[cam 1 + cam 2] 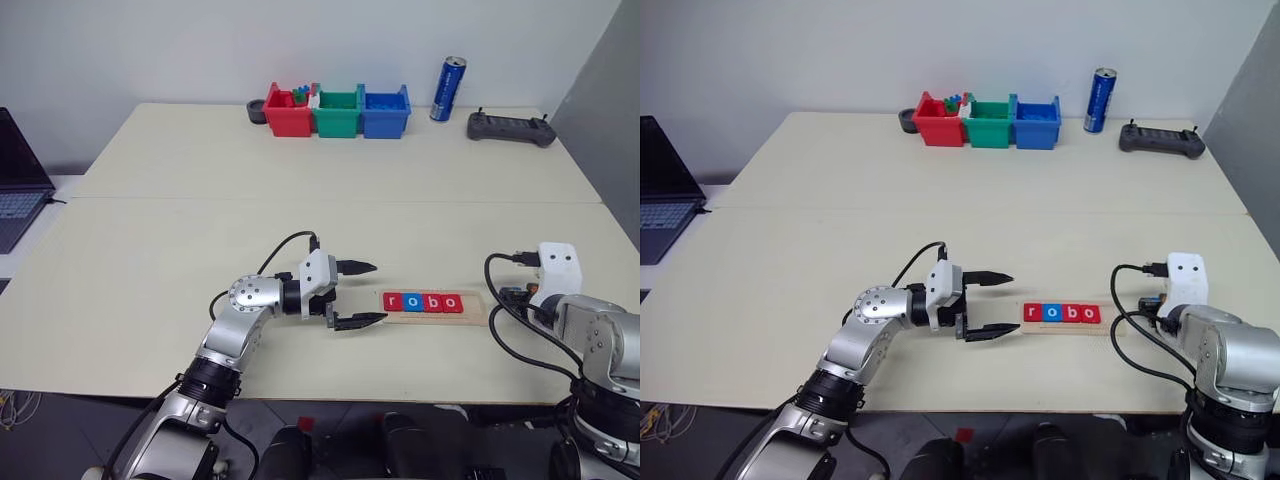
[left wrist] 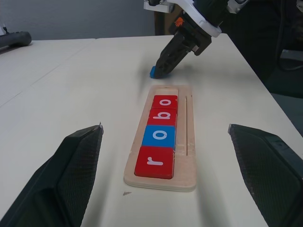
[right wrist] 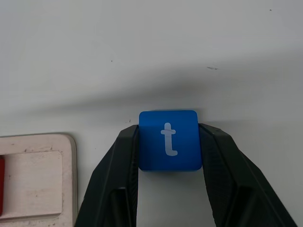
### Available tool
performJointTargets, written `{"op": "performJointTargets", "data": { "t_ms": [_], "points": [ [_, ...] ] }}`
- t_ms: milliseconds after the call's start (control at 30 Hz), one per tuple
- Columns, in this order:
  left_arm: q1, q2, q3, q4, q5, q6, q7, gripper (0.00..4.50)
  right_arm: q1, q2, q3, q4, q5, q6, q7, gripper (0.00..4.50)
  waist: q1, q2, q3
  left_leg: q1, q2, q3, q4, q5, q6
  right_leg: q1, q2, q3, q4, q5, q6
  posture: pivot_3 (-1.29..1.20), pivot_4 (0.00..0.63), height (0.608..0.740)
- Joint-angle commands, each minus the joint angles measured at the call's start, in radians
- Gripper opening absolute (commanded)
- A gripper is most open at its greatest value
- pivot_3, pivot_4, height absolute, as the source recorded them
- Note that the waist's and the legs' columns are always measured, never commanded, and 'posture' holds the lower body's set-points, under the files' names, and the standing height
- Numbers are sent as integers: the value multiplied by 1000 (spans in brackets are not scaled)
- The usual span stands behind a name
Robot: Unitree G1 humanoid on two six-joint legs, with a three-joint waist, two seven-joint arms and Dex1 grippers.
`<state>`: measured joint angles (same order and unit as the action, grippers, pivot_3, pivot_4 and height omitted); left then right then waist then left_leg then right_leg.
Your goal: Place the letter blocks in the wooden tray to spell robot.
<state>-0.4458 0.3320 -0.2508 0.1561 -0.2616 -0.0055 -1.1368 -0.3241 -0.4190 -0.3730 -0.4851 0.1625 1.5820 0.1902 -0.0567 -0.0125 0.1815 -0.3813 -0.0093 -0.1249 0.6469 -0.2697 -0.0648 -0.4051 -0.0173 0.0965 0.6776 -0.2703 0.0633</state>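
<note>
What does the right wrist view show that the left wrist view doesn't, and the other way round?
Right wrist view alone: the white letter t on the blue block, pinched between the right gripper's black fingers, beside the tray's vacant end slot.

Left wrist view alone: the four blocks r, o, b, o sitting in a row in the tray, and the left gripper's wide-open fingers either side of the near end.

Both: the wooden tray, the pale table, and the blue block at the right gripper's tips, just past the tray's far end.
</note>
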Motion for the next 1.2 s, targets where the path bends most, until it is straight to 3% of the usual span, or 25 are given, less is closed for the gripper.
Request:
{"op": "performJointTargets", "data": {
  "t_ms": [33,200,367,467,500,567,767,933,1200],
  "points": [
    [-16,2,3,-16,-3,-9,-8,4500,19,-17,-22,4,-16,-31,-11,2782,0,0,0,0,0,0,0,0,0,0,0,0,0,0,0,0,150,740],
    [-14,3,5,-19,-2,-7,-9,4500,-27,-35,-18,20,-31,-80,-22,4485,-3,0,0,1,0,1,0,0,0,0,0,0,0,0,0,0,150,740],
    [-22,2,8,-11,-1,-10,-8,4500,-231,-73,2,105,-38,-182,-37,4485,-10,0,0,1,0,1,0,0,0,0,0,1,1,0,0,0,150,740],
    [-28,-2,7,0,1,-15,-10,4500,-354,-131,44,230,12,-285,56,4485,-8,0,0,1,0,1,0,0,0,0,0,1,1,0,0,0,150,740],
    [-31,-3,7,4,1,-17,-12,4500,-377,-171,66,284,50,-342,149,4485,-8,0,0,1,0,1,-1,0,0,0,0,0,0,0,0,0,150,740],
    [-37,-6,6,10,1,-20,-14,4500,-342,-311,180,363,75,-564,420,4485,0,0,0,0,0,0,-1,0,0,0,0,-1,-2,0,0,0,150,740],
    [-40,-10,5,14,2,-24,-14,4500,-174,-541,280,656,49,-1213,887,4485,9,-1,1,-4,-1,1,-1,0,1,1,-3,-2,-11,1,1,0,150,740],
    [-34,-10,5,10,2,-24,-12,4500,-140,-594,302,872,36,-1547,1093,4485,-4,-1,1,-3,-1,3,-1,0,1,1,-3,0,-11,2,2,0,150,740],
    [-37,-14,2,12,1,-22,-17,4500,-153,-596,370,1080,-27,-1776,1226,4485,-7,-1,1,-1,1,4,-1,0,1,2,-2,1,-10,3,1,0,150,740]
  ]
}}
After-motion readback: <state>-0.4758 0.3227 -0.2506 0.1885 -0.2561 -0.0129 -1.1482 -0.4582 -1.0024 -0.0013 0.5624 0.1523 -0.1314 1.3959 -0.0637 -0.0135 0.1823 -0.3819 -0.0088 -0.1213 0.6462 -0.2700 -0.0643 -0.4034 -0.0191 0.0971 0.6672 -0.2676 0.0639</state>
